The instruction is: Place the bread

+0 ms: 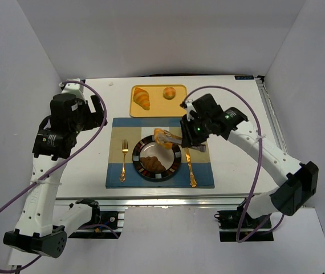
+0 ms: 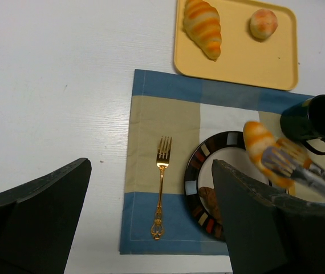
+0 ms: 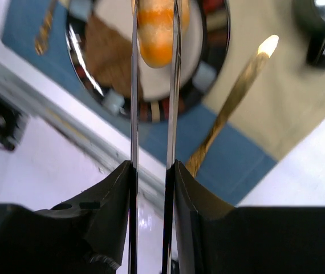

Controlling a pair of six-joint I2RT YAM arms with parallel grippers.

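1. Containers. The yellow tray (image 1: 153, 109) at the far side of the table holds a striped croissant (image 1: 142, 97) and a round bun (image 1: 169, 92), set apart from each other. The dark-rimmed plate (image 1: 177, 160) on the mat (image 1: 116, 173) holds a brown pastry (image 1: 154, 165) on its near half. A dark mug (image 2: 313, 119) stands on the mat just beside the plate's far right rim; I cannot see what is in it.

2. Right pincer (image 3: 153, 171). It is clamped on the handles of metal tongs (image 3: 134, 103). The tong blades grip the bread (image 3: 155, 31) from both sides.

3. Bread. It is an oblong roll, pale with orange bands and glossy. It sits over the far part of the plate, tilted. I cannot tell whether it touches the plate.

4. Left pincer (image 2: 151, 168). Its fingers stand wide apart with nothing between them, above the bare table left of the mat.

5. Surface. The table (image 1: 234, 165) is white. The mat is checked in blue, beige and white. A gold fork (image 1: 124, 160) lies left of the plate and a gold knife (image 1: 191, 169) lies right of it, both on the mat. Plain pale walls (image 1: 151, 34) enclose the table on three sides.
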